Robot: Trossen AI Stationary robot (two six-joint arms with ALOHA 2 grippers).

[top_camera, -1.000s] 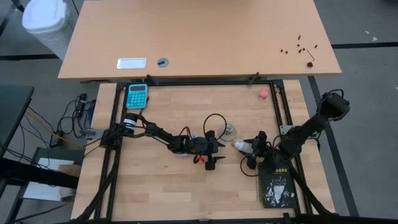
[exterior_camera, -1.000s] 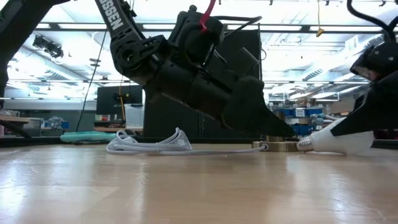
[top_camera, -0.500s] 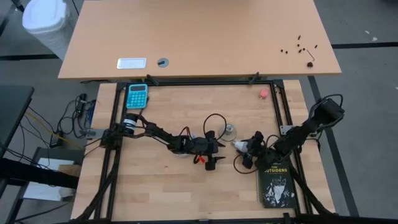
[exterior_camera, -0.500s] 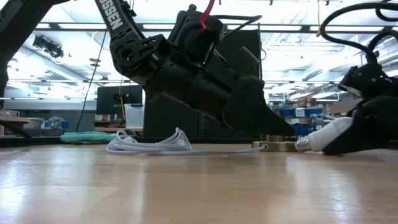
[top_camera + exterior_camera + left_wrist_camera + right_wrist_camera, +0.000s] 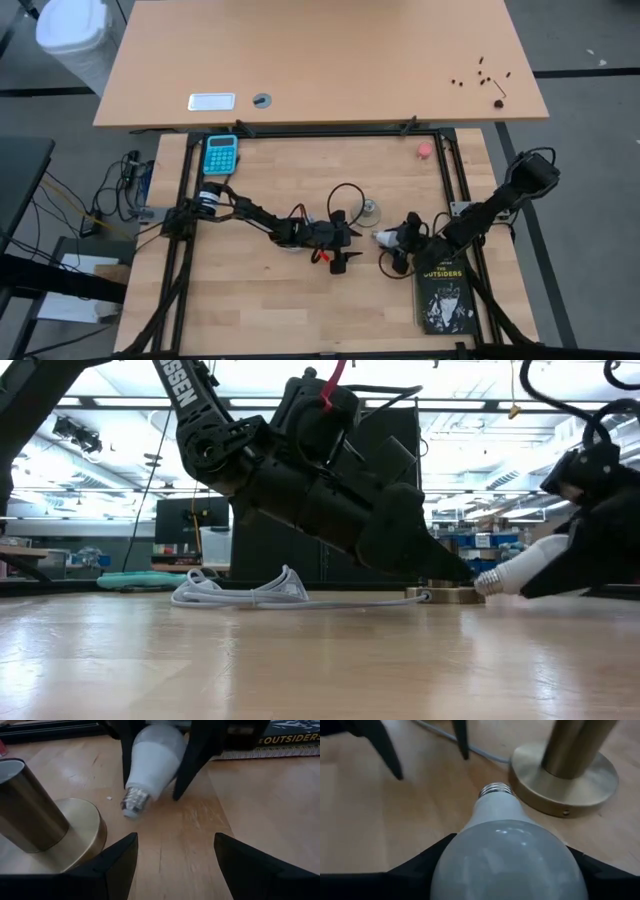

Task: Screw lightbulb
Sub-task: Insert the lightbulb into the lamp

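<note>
The only container-like thing was the brass socket stand (image 5: 563,767), a round base with an upright tube; from these views you couldn't tell what was inside the tube.

The right claw (image 5: 398,243) was pinching the lightbulb (image 5: 506,855) by its fat white end, one dark finger on each side of the glass. The bulb hung tilted, screw base (image 5: 132,803) pointing down and toward the stand, just off the wood in the low view. The threaded tip sat near the rim of the stand's base but wasn't touching it.

The left claw (image 5: 338,243) rested low over the tabletop (image 5: 300,300) on the other side of the stand, fingers (image 5: 112,865) spread apart with nothing between them, aimed at the bulb. The two claws faced each other with the stand and bulb in between, so that middle patch was pretty crowded.

Right behind the right claw lay a black book (image 5: 443,295), close to the right rail of the black frame (image 5: 458,180). A white cord (image 5: 250,592) was bunched on the wood beside the stand. A teal calculator (image 5: 220,153) sat at the far left corner and a small pink-red thing (image 5: 424,150) at the far right one, both well apart from the action. The near-left part of the wood was bare.
</note>
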